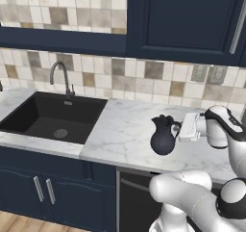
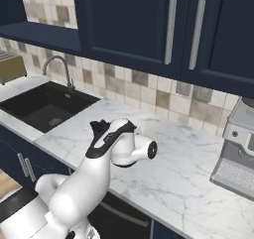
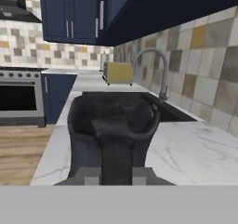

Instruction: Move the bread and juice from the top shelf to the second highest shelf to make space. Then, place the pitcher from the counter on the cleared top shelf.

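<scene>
- The arm reaches level over the tabletop (image 1: pixel 125 130), its claw (image 1: pixel 181 128) pinching the handle of the pitcher (image 1: pixel 163 135), which stands upright right of the sink (image 1: pixel 50 115).
- In the right base view, the arm hides most of the pitcher.

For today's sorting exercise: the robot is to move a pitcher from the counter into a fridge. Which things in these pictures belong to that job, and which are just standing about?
Belong to the job:
- the pitcher, black, upright
- the counter it stands on
- the gripper, fingers shut on the pitcher's handle

Just standing about:
- the sink and faucet
- the toaster
- the coffee machine
- the stove
</scene>
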Robot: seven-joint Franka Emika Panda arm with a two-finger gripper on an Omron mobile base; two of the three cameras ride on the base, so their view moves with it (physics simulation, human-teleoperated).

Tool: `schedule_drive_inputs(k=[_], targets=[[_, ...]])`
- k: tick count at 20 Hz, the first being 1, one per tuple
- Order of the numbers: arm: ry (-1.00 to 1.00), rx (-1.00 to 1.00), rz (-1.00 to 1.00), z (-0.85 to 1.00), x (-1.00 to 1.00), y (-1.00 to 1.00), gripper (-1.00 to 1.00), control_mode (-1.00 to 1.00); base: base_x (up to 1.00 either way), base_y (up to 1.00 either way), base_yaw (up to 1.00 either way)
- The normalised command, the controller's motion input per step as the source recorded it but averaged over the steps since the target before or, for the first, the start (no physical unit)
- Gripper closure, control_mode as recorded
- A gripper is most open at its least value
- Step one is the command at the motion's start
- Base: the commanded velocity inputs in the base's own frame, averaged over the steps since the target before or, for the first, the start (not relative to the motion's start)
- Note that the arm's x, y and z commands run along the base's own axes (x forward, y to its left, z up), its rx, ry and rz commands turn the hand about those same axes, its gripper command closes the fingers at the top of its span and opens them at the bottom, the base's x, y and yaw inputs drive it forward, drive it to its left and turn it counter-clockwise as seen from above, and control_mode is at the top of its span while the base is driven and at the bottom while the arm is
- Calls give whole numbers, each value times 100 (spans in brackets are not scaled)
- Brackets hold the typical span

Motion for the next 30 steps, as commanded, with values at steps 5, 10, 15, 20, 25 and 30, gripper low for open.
schedule_drive_inputs(k=[5,10,15,20,25,30], targets=[[-1,0,0,0,-18,0,100,-100,0,0,0],[-11,-2,-2,16,-58,20,100,-100,0,0,0],[-20,-13,-13,37,-60,65,100,-100,0,0,0],[-7,-14,-30,40,-52,80,100,-100,0,0,0],[4,-5,-46,61,-50,58,100,-100,0,0,0],[7,0,-49,53,-35,42,100,-100,0,0,0]])
